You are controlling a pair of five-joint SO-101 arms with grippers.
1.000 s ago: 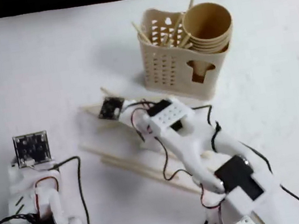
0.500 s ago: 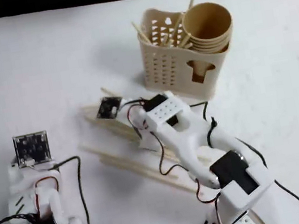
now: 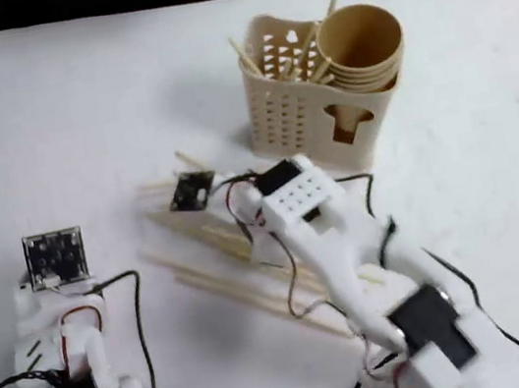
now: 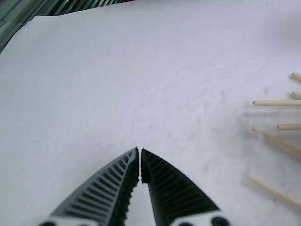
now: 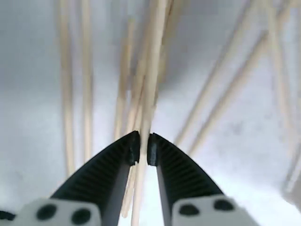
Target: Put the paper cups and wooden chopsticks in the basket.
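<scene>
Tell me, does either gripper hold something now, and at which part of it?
The right gripper is closed on one chopstick, pinching it along the shaft, away from its ends. The left gripper is closed with nothing in it.

My left arm (image 3: 71, 380) sits folded back, left tool (image 4: 140, 151) closed tip to tip. My right arm (image 3: 350, 258) stretches forward, right tool (image 5: 143, 149) pinching a chopstick (image 5: 153, 70).

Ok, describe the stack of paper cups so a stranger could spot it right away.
On the white table, find the cream basket with holes, toward the far side. The stack of paper cups sits in its right-hand end, round and tan, while thin chopsticks poke up from the other end.
</scene>
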